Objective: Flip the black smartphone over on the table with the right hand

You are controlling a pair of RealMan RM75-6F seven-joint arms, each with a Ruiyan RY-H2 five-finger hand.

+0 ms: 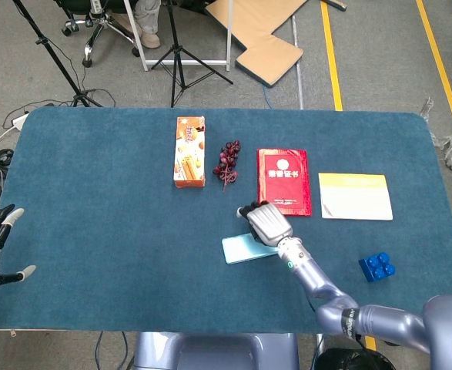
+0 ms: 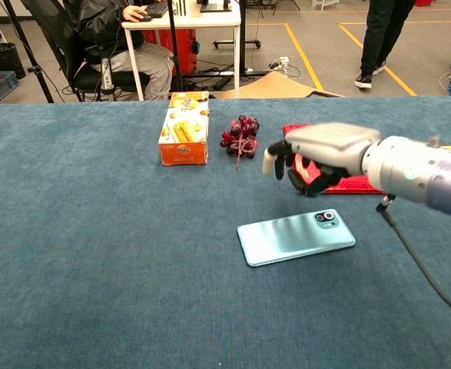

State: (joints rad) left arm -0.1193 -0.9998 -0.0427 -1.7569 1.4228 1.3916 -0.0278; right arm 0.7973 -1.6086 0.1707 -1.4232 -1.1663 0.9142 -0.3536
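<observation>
The smartphone [image 2: 296,237] is lying flat on the blue table [image 2: 94,254], its pale teal back and camera facing up. The right hand [image 2: 317,156] is hovering above it, fingers curled, holding nothing, partly covering the red booklet [image 2: 348,183].
</observation>
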